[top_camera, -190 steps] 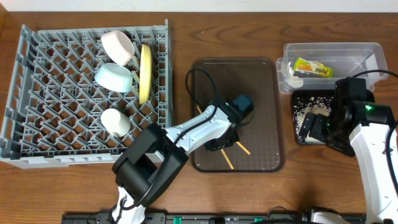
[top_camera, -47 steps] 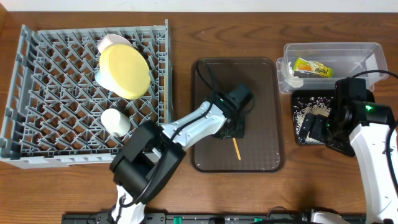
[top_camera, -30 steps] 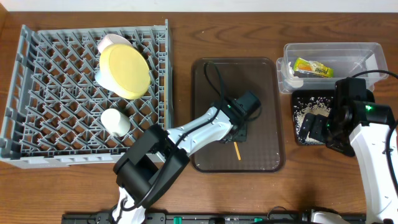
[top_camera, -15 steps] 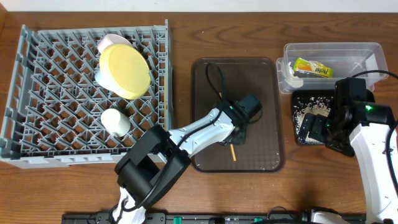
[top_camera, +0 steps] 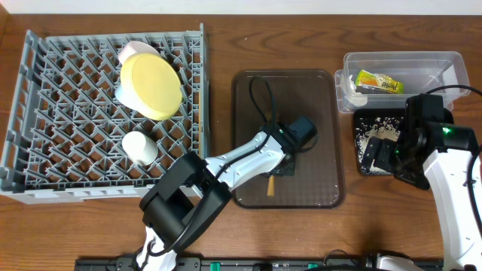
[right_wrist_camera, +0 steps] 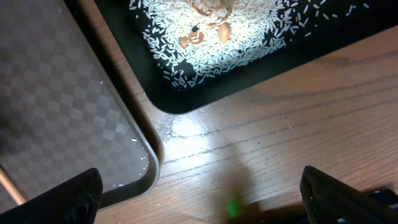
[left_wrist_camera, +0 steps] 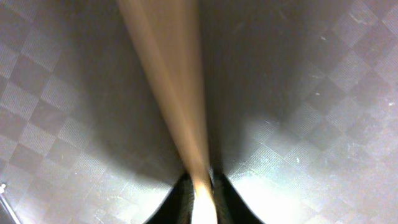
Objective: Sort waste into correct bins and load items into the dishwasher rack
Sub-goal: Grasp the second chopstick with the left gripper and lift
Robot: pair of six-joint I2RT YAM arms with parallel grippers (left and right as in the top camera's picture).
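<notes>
My left gripper (top_camera: 284, 162) is down on the dark brown serving tray (top_camera: 252, 98), shut on two wooden chopsticks (top_camera: 271, 186) that stick out toward the tray's front. In the left wrist view the blurred chopsticks run between the closed jaws (left_wrist_camera: 200, 193). I see two chopsticks, side by side. The grey rack (top_camera: 53, 143) holds the yellow plate (top_camera: 153, 85), the white bowl (top_camera: 130, 51), an edge of the light blue bowl (top_camera: 118, 92) and the white cup (top_camera: 139, 147). My right gripper (top_camera: 382, 150) is open and empty over the black tray (top_camera: 360, 167) with rice (right_wrist_camera: 249, 37).
The clear box (top_camera: 437, 64) at the back right holds the yellow-green wrapper (top_camera: 379, 81) and a white object (top_camera: 352, 87). The right wrist view shows bare wood (right_wrist_camera: 261, 137) between the brown tray's corner (right_wrist_camera: 62, 93) and the black tray (right_wrist_camera: 146, 84).
The plate went from standing on edge to lying over the bowls. The left gripper shifted across the brown tray and took hold of the chopsticks, which swung leftward. The right arm stayed still.
</notes>
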